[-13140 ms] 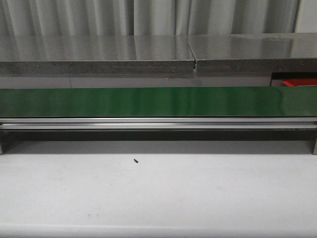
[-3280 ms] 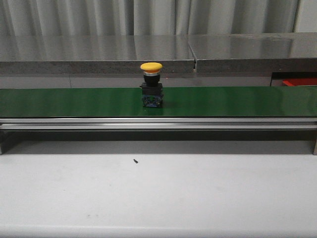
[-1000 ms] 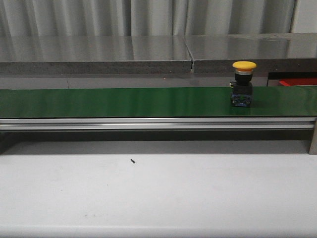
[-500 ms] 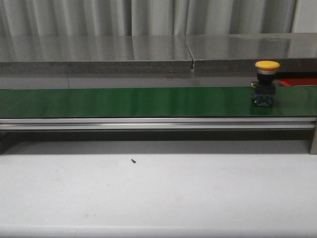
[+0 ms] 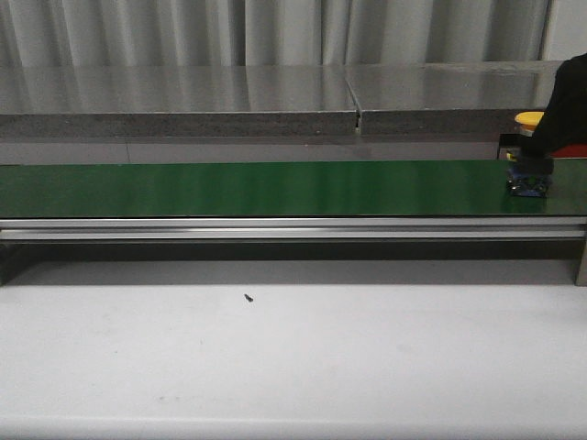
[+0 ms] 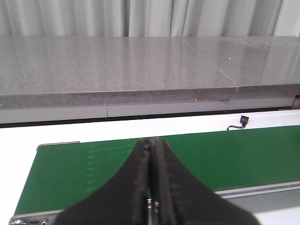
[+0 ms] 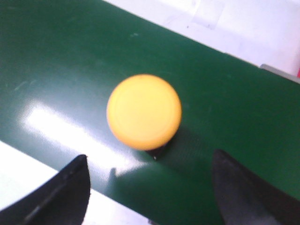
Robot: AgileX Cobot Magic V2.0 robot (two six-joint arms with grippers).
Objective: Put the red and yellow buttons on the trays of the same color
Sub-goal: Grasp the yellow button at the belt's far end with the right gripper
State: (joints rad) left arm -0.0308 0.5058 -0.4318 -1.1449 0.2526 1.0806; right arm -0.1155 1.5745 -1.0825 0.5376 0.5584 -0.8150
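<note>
Right wrist view: the right gripper (image 7: 150, 187) hangs spread wide, empty, above the yellow button (image 7: 144, 111) at its twelve o'clock, straddling it for a grab off the green belt (image 7: 56, 65). Left gripper (image 6: 151, 187) rests pinched closed on nothing, out of the way.

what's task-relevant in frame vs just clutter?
Job:
- yellow button, far right on the green belt
- right end effector, open above the button
- red tray edge, behind the belt

Lying about:
- small dark speck on white table
- small black connector beyond belt
</note>
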